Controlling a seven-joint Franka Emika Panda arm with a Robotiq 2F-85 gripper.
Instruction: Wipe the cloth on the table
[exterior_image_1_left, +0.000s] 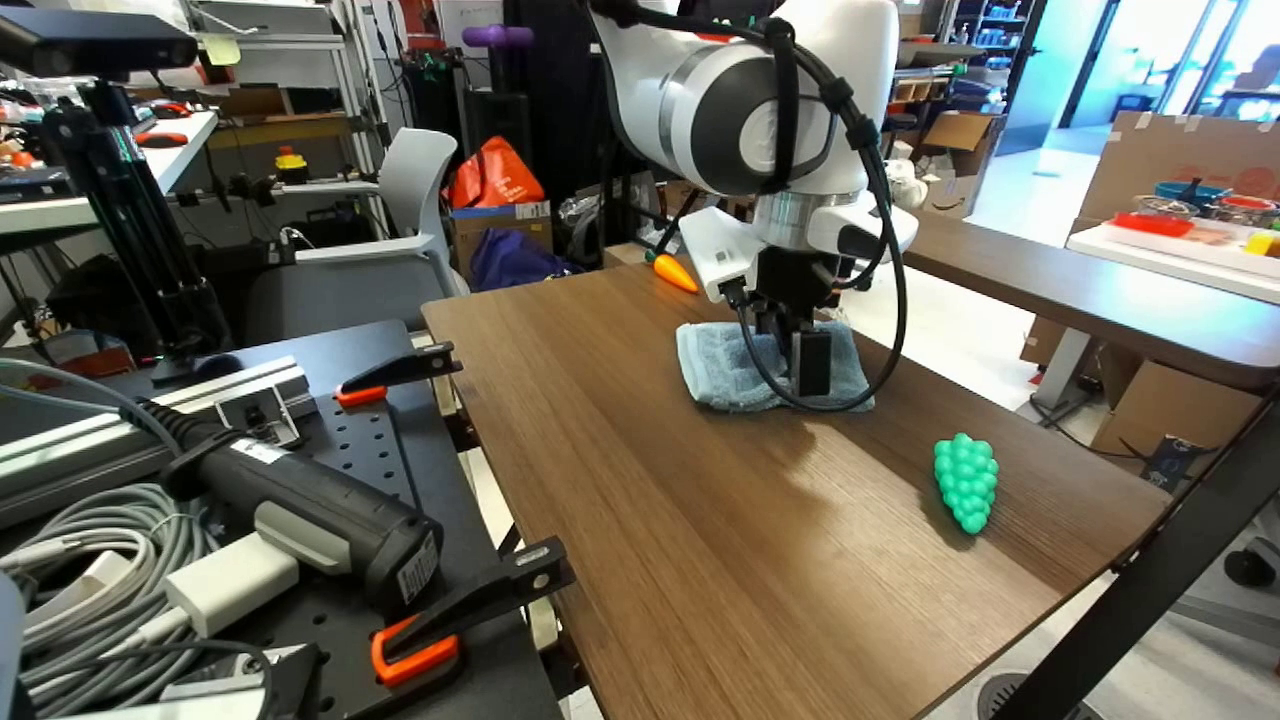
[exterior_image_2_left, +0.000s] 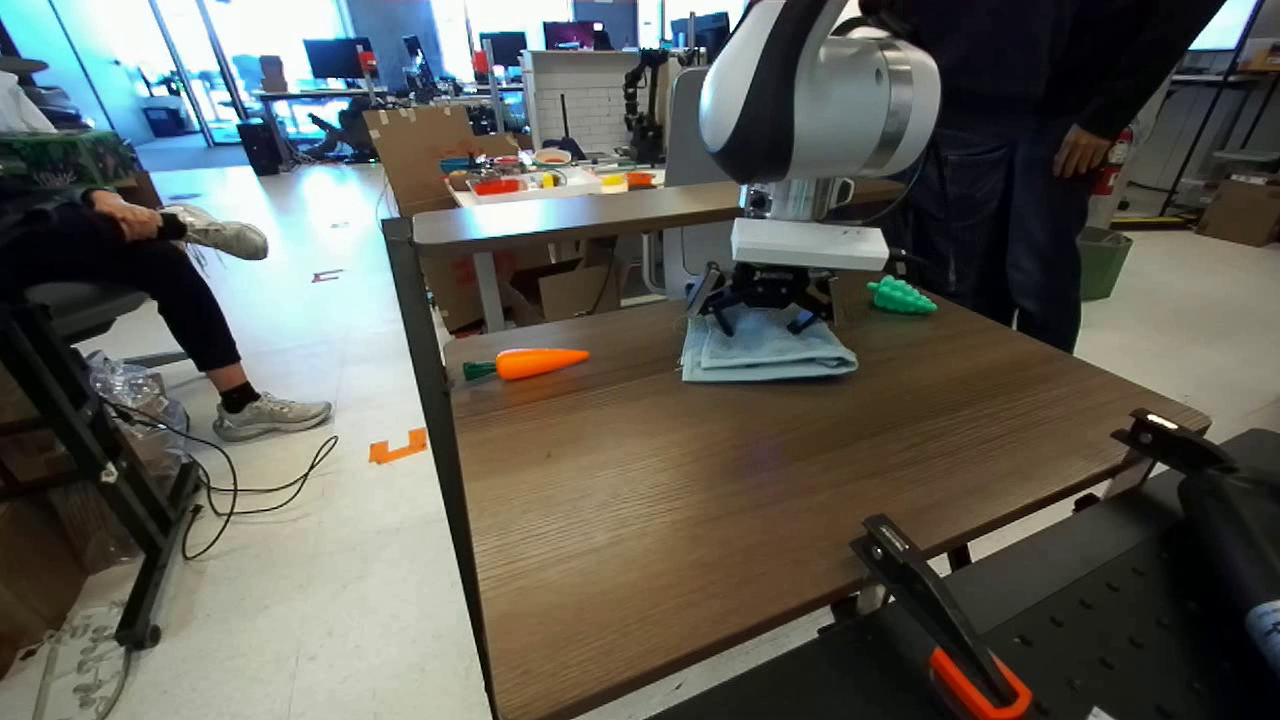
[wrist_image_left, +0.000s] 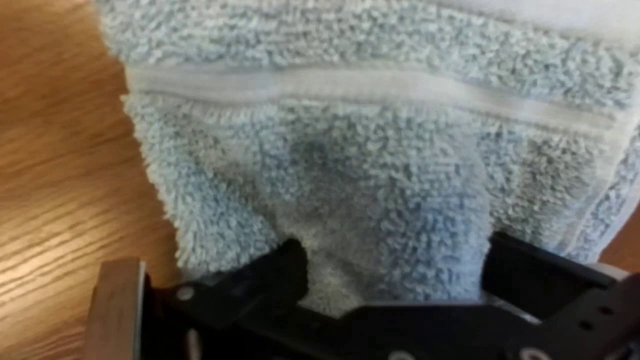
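The light blue-teal folded cloth (exterior_image_1_left: 725, 365) lies near the far edge of the dark brown table (exterior_image_1_left: 650, 480). It also shows in an exterior view (exterior_image_2_left: 775, 360) and fills most of the wrist view (wrist_image_left: 375, 115). My gripper (wrist_image_left: 395, 250) points down onto the cloth, and its fingertips touch it. The two black fingers stand apart, with a raised, creased part of the cloth between them. I cannot tell whether they press on that fold. The gripper also shows over the cloth in both exterior views (exterior_image_1_left: 795, 365) (exterior_image_2_left: 762, 325). The cloth's underside is hidden.
A green bumpy toy (exterior_image_1_left: 967, 482) and an orange toy carrot (exterior_image_2_left: 535, 363) lie on the table, to either side of the cloth. Black clamps (exterior_image_1_left: 480, 605) and a dark bench with cables (exterior_image_1_left: 110, 560) border one side. A person (exterior_image_2_left: 1010, 150) stands behind the table.
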